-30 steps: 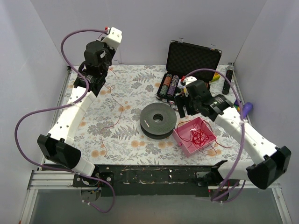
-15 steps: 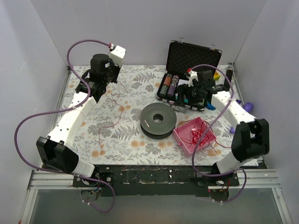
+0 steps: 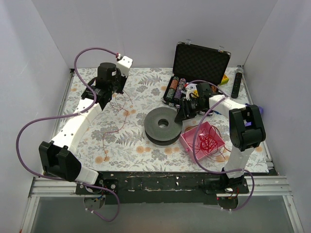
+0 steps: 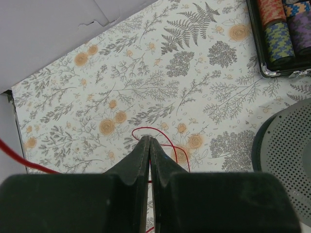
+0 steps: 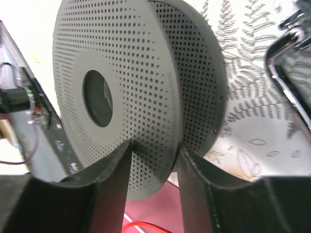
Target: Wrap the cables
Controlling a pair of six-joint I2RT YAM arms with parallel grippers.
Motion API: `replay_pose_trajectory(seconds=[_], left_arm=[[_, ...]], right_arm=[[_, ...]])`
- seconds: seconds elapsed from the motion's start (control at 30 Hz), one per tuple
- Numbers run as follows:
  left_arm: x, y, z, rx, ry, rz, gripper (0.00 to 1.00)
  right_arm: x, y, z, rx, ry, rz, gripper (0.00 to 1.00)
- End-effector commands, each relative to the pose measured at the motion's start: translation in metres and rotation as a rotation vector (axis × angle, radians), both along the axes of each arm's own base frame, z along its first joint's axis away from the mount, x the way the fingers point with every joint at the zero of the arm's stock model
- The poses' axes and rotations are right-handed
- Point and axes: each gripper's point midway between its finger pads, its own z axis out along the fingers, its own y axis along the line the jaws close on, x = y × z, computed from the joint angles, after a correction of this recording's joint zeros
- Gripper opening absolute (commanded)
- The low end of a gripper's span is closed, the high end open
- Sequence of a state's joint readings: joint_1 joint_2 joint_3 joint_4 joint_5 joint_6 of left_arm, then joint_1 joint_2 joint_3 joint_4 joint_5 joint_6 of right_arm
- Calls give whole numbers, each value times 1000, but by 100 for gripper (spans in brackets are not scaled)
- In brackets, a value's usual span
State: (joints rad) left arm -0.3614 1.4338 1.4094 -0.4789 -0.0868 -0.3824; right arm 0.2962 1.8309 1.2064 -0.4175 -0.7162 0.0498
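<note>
1. Comparing with half a second before, the right gripper (image 3: 181,116) is found swung away from the black case (image 3: 201,60) and brought down to the right edge of the grey spool (image 3: 163,127), with its arm folded back more tightly.
2. The left gripper (image 3: 114,95) has been shifted only slightly to the right, and the spool sits a little further left than it did.
3. One red strand (image 3: 112,129) of the cables is trailed from the left gripper across the flowered table (image 3: 146,82) towards the near edge. A red tangle (image 3: 208,141) is lodged in the pink tray (image 3: 187,144), just right of the spool.
4. Only in the left wrist view can the left gripper (image 4: 149,145) be read. Its fingers are pressed together with the strand (image 4: 158,130) pinched between them, and a small loop is raised just ahead of the tips.
5. Only in the right wrist view is the right gripper (image 5: 153,162) seen closing on one perforated flange of the spool (image 5: 141,73), with a finger at each face. A patch of the tray (image 5: 155,206) is shown beneath. From above, only closeness to the rim can be made out.
</note>
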Motion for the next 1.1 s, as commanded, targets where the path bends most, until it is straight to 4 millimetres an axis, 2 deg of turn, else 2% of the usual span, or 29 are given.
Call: replay_pose_trajectory(seconds=[0.0,0.1,0.13,0.2,0.27,0.33,0.43,0.53,0.63,0.77,0.87,0.97,1.07], left_arm=[[-12,4,11,-15,-18,-9,0],[-11,4,12,-13,-19,-5,0],[-12,4,14,-18,-19,-4,0],[-13,1,18,-31,-11,-17,0],[-15,-3,30,-49,-16,-32,0],[-19,-5,43,-65,-20,-46,0],[-27,-13,59,-93,-20,-98,0],[-45,-28,66,-132,18,-200,0],[-68,-47,57,-185,99,-328,0],[-93,-67,43,-250,199,-458,0],[-105,-79,42,-306,239,-524,0],[-108,-86,44,-349,251,-550,0],[-109,-93,43,-375,268,-565,0]], right_arm=[[-8,17,14,157,25,65,40],[-10,20,12,171,45,83,9],[-11,23,15,184,44,96,1],[-12,34,30,209,-6,142,1],[-15,52,55,208,-120,217,1],[-19,69,81,182,-299,312,1],[-25,83,110,107,-604,438,1],[-38,87,113,57,-782,535,1],[-43,83,113,30,-847,585,1],[-50,74,102,-36,-900,678,1],[-65,71,95,-3,-904,776,1],[-71,69,91,11,-916,799,1],[-68,69,91,-3,-905,761,27]])
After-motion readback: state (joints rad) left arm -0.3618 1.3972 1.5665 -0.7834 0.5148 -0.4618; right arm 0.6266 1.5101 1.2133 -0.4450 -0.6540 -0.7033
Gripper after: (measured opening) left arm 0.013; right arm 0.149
